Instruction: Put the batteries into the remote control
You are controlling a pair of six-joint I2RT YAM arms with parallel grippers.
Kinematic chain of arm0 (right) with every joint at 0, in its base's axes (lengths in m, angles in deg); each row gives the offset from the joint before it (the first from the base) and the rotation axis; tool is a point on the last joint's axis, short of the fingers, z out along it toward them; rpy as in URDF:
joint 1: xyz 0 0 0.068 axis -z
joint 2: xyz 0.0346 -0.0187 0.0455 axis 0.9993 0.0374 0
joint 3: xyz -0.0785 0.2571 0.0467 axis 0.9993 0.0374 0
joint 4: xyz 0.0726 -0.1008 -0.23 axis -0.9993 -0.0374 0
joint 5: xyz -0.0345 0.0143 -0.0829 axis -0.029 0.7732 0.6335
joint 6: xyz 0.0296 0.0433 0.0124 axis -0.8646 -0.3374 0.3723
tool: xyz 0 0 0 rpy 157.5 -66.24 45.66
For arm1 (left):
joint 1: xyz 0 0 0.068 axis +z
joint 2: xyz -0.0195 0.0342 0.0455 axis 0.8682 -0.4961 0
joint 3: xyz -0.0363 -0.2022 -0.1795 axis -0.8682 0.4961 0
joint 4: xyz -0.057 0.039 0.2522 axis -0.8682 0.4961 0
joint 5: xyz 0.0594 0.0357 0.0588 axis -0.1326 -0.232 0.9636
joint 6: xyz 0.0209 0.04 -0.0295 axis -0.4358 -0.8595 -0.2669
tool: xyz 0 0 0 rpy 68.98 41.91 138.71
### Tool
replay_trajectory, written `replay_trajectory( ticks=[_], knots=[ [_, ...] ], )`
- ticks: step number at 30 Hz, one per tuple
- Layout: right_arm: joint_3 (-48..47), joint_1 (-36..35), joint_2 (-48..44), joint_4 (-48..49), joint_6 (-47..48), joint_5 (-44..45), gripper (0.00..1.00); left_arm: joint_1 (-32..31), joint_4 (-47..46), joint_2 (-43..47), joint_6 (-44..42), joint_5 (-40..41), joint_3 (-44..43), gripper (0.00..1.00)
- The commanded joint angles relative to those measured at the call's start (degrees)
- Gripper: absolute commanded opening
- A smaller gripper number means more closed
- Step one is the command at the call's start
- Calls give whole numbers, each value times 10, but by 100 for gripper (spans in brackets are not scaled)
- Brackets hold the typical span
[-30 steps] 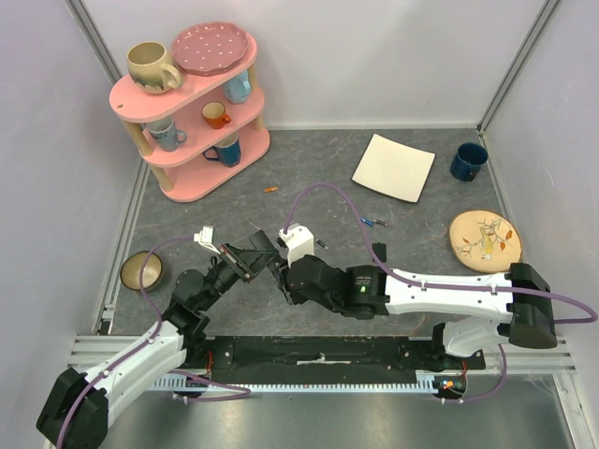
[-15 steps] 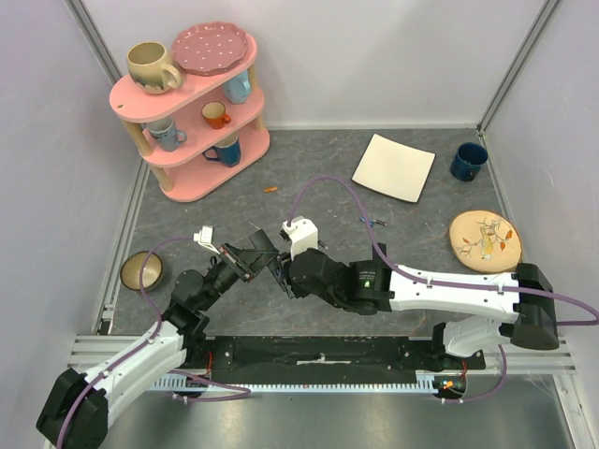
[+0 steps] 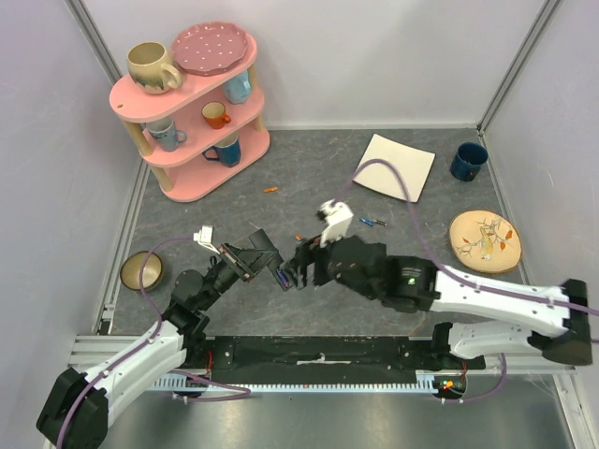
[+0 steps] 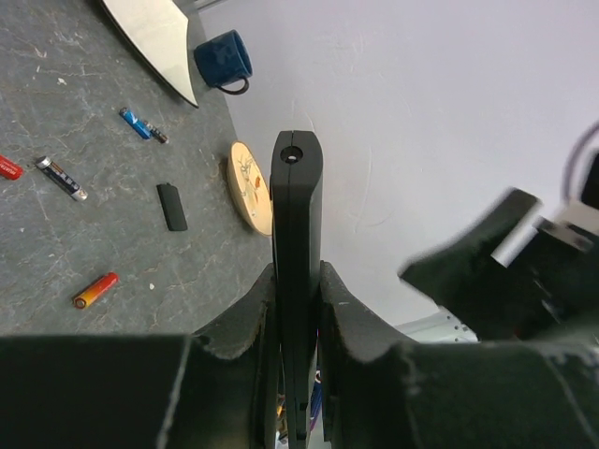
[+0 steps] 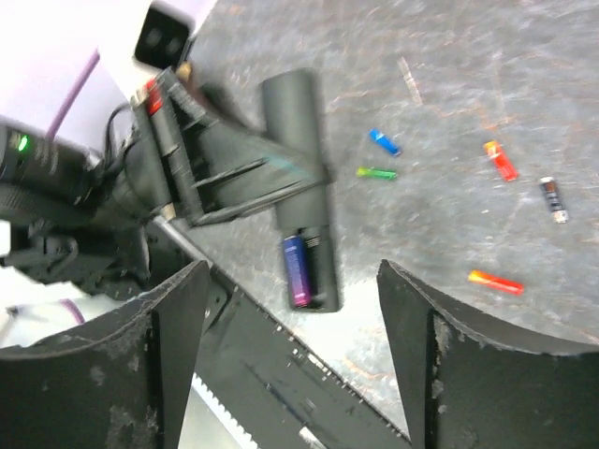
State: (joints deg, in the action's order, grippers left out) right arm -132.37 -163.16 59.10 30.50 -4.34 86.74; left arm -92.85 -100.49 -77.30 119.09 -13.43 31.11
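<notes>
In left tool (image 4: pixel 298 285), slim black remote (image 4: pixel 297 210)

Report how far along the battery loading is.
Done: one purple battery sits in the recess of the remote. In hand: the left end effector clamps the remote; the right end effector is open and empty beside it. Left: the slot alongside looks empty, and loose batteries lie on the table.

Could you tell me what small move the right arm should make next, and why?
Probably swing the right gripper, whose jaws stand open and empty, over to a loose cell such as the green battery lying on the table. The left gripper holds the remote control clamped, one purple battery already sits in its recess, and the space beside it looks unfilled.
</notes>
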Motion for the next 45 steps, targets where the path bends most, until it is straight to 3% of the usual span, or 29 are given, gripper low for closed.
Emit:
replay_trajectory(
  ticks=[1, 2, 5, 12, 24, 45],
  knots=[
    [98, 117, -75, 90, -86, -124, 83, 1, -64, -11, 5, -8, 51, 2],
    [106, 133, -76, 94, -99, -185, 84, 1, -68, -16, 6, -10, 50, 2],
    [130, 165, -72, 116, -118, -248, 86, 1, -89, -32, 10, -15, 45, 2],
    [201, 191, -64, 245, -204, -338, 90, 0, -115, -61, 4, -19, 30, 2],
    [234, 193, -23, 311, -248, -367, 90, 0, -123, -72, 0, -20, 22, 2],
    [238, 194, 29, 339, -287, -356, 85, 0, -137, -66, 6, -27, 27, 2]
  ],
)
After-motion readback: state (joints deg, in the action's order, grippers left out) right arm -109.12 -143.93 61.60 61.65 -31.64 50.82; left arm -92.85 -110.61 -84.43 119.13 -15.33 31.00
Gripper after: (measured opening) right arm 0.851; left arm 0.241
